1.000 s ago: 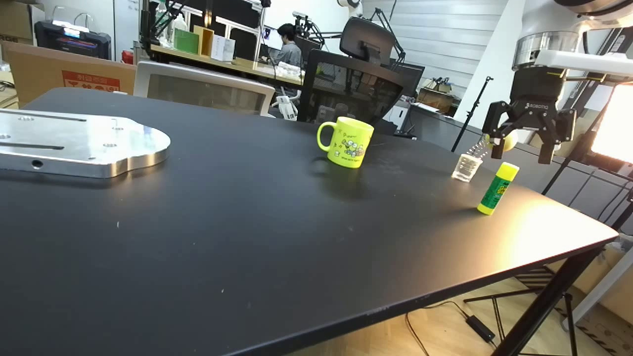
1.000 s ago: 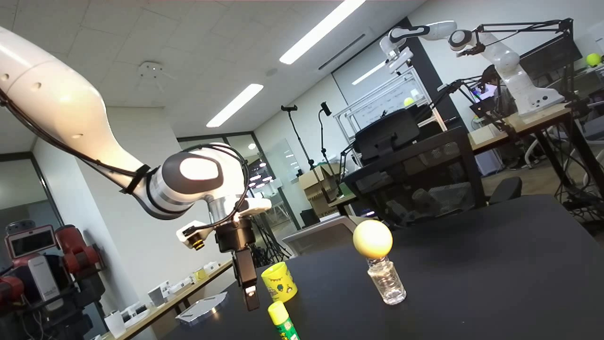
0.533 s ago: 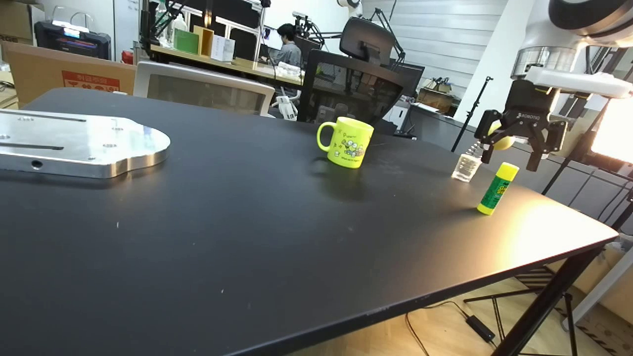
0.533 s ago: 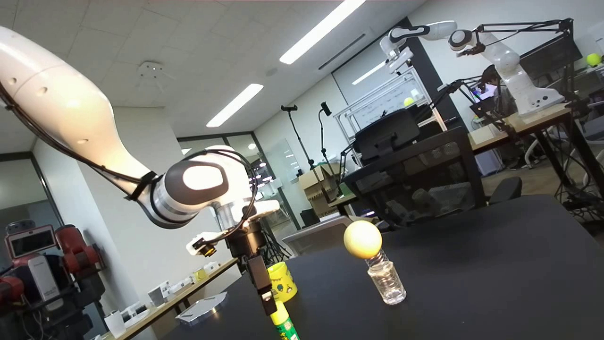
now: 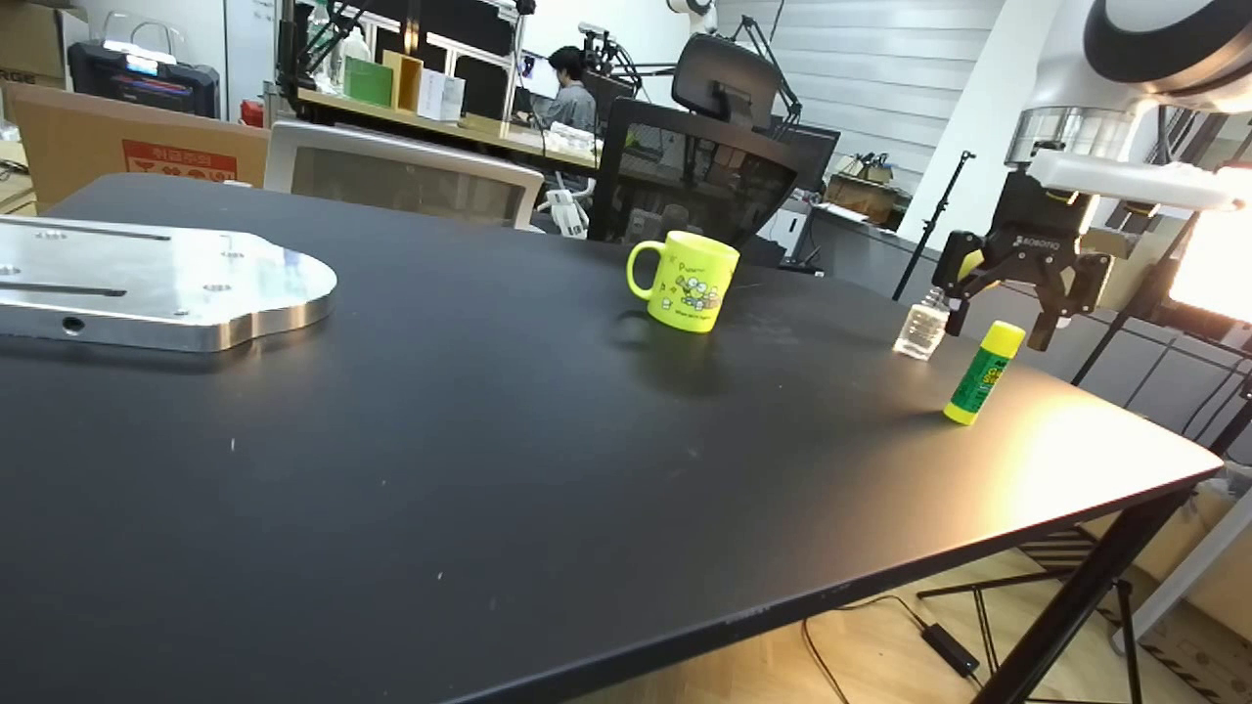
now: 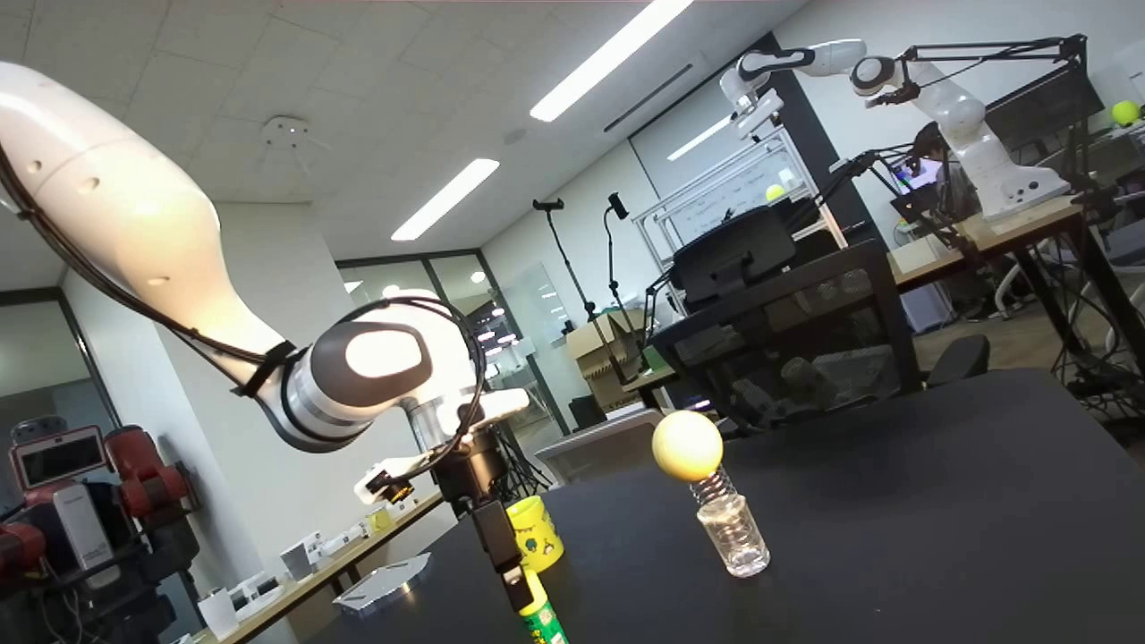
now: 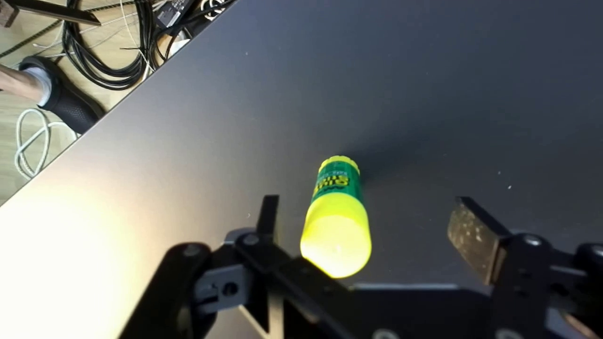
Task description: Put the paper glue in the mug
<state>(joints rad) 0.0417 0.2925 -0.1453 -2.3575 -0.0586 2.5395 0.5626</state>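
The paper glue, a stick with a yellow cap and a green label, stands upright on the dark table in both exterior views (image 5: 981, 376) (image 6: 546, 622) and the wrist view (image 7: 338, 202). My gripper (image 7: 366, 209) is open above the table; the glue's cap shows between its fingers in the wrist view, closer to the left finger. The gripper also shows in both exterior views (image 5: 998, 330) (image 6: 517, 595). The lime-yellow mug (image 5: 693, 284) stands upright with its handle to one side; it is partly behind the gripper in an exterior view (image 6: 538, 537) and out of the wrist view.
A yellow ball (image 6: 687, 445) sits on a spring over a small clear bottle (image 6: 733, 534) near the glue; the bottle (image 5: 921, 330) is close to a finger. A metal plate (image 5: 166, 279) lies at the far end of the table. The table edge (image 5: 831, 592) runs near the glue.
My gripper has moved down and towards the glue, staying open. The yellow ball has shifted left on its spring in an exterior view. The glue and mug have not moved.
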